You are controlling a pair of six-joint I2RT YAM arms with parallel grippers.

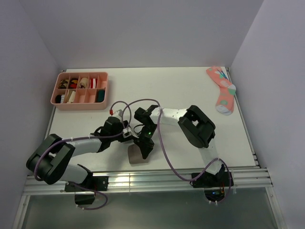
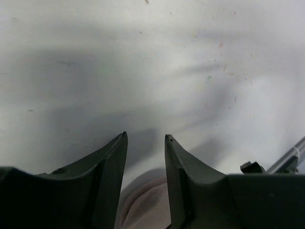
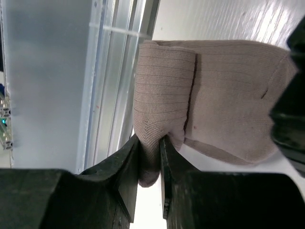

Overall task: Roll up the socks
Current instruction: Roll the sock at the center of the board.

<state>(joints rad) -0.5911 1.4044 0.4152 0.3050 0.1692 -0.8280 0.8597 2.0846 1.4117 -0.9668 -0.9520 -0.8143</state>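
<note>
A taupe-brown sock (image 1: 137, 157) lies near the table's front edge, partly rolled; its folded end (image 3: 162, 90) rests on the flat part (image 3: 233, 100). My right gripper (image 1: 144, 151) reaches down onto it from behind and is shut, pinching the fold (image 3: 149, 139) between its fingers. My left gripper (image 1: 129, 135) sits just left of and behind the sock. Its jaws stand apart (image 2: 146, 136) with nothing clamped. A bit of the sock (image 2: 145, 205) shows low between the fingers.
A coral-pink spotted sock (image 1: 221, 89) lies at the far right. A pink compartment tray (image 1: 78, 106) holding small items stands at the back left. Aluminium rails (image 1: 157, 179) run along the front edge, right beside the taupe sock (image 3: 114, 71).
</note>
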